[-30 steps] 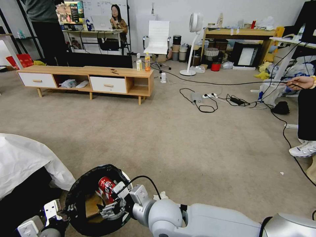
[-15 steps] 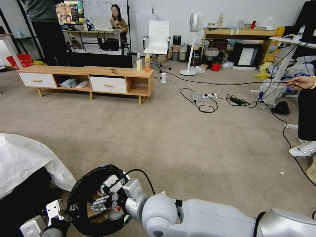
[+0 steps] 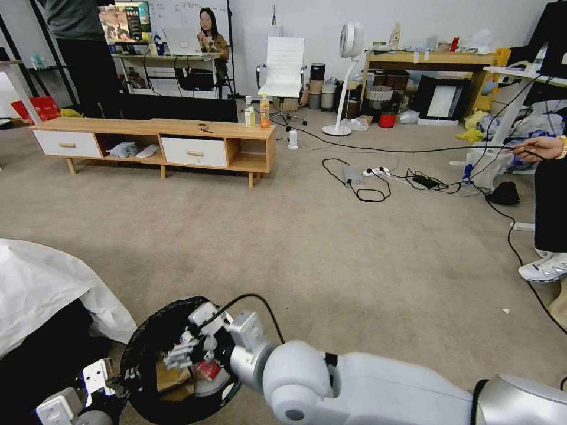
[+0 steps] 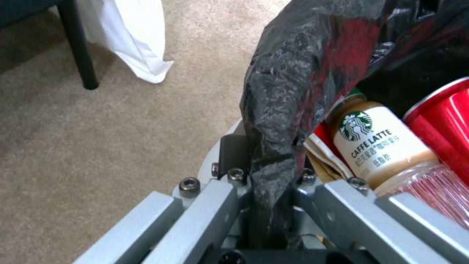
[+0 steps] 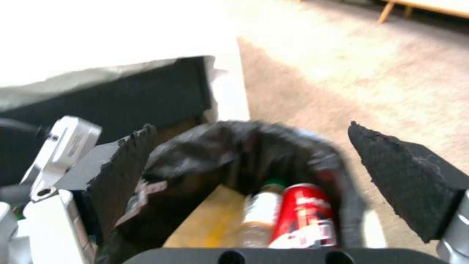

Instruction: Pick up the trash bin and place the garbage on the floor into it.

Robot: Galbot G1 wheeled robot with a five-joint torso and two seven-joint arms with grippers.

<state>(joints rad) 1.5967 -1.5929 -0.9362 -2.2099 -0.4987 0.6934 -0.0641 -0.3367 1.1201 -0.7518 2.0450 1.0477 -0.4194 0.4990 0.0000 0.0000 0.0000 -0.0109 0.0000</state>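
Tools at the bin, can inside

Left tool [image 4: 266, 205] is clamped on the bin's [image 3: 142, 354] rim, its grey metal fingers [image 4: 205, 205] pinching a fold of crinkled black liner [image 4: 288, 91]. In the head view this tool [image 3: 100, 383] sits at the near left edge of the round bin.

Right tool [image 3: 184, 353] hangs just over the bin's mouth, its two black foam-like pads [image 5: 405, 176] spread wide apart with nothing between them.

Inside the bin lie a glossy red can [image 5: 305, 216], a clear bottle [image 4: 386, 150] with a cream label and green cap, and a flat brown paper piece [image 5: 215, 223]; can and bottle lie side by side, touching.

Beside the bin on the left, a white sheet [image 3: 47, 283] drapes over something dark. Short-pile beige floor [image 3: 331, 260] spreads beyond. Farther off stands a low wooden cabinet [image 3: 153, 144] with white drawers, and black cables [image 3: 360, 183] trail across the carpet.
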